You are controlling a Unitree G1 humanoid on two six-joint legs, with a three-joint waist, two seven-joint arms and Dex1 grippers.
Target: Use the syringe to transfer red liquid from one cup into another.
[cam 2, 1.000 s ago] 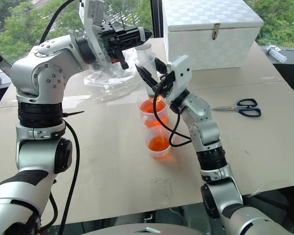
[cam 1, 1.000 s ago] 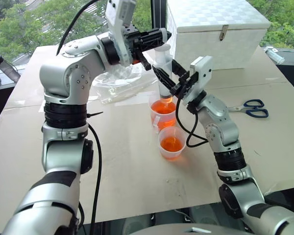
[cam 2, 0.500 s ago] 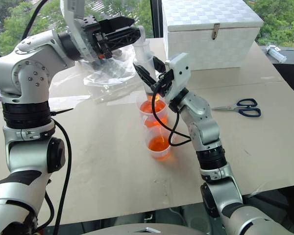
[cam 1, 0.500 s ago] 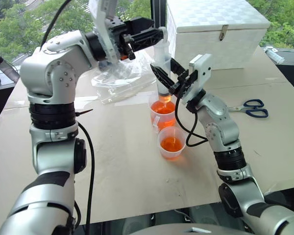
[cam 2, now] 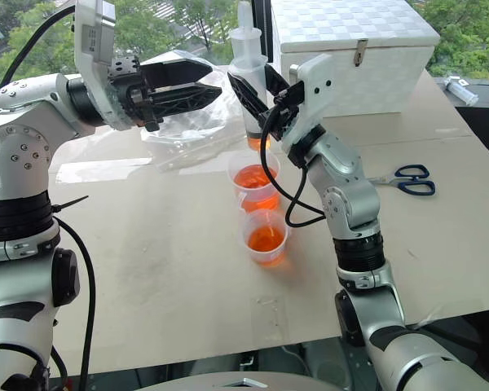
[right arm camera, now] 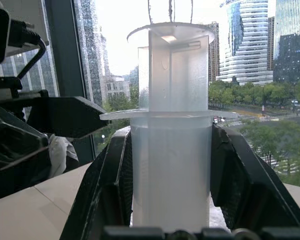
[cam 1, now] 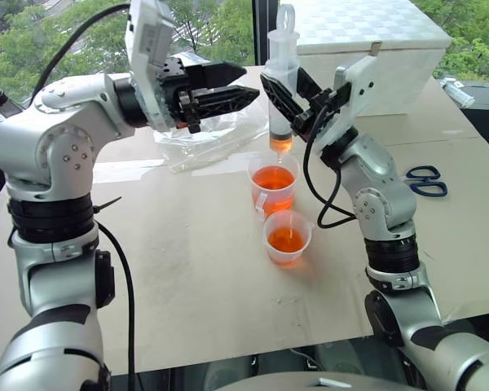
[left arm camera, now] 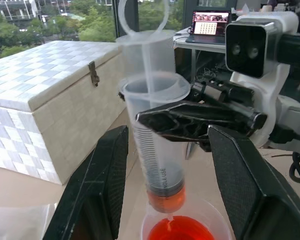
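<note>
My right gripper (cam 1: 292, 99) is clamped on the syringe (cam 1: 280, 85) — both black fingers pressed against the clear barrel, just under its flange. The syringe stands upright, plunger partly drawn out, its ring at the top. A small amount of red liquid (left arm camera: 166, 200) sits in the bottom of the barrel. Its narrow tip hangs over the taller cup (cam 1: 273, 185), clear of the liquid surface as far as I can tell.

My left gripper (cam 1: 228, 88) sits to the left of the syringe with its 2 fingers spread apart and holding nothing; in the left wrist view the barrel stands in the gap between those fingers, not touching either.

The taller cup stands on the table (cam 1: 187, 269) directly below the syringe, holding orange-red liquid, with a small white label low on its side. The shorter cup (cam 1: 286, 237) stands just nearer than it — touching or almost touching, I cannot tell which — also with red liquid in the bottom.

Farther out, a crumpled clear plastic bag (cam 1: 200, 134) lies on the far left part of the table. A white woven box (cam 1: 367, 49) with a metal clasp sits at the far side, and a pair of blue-handled scissors (cam 1: 424, 179) lies to the right, well apart from the 2 cups.
</note>
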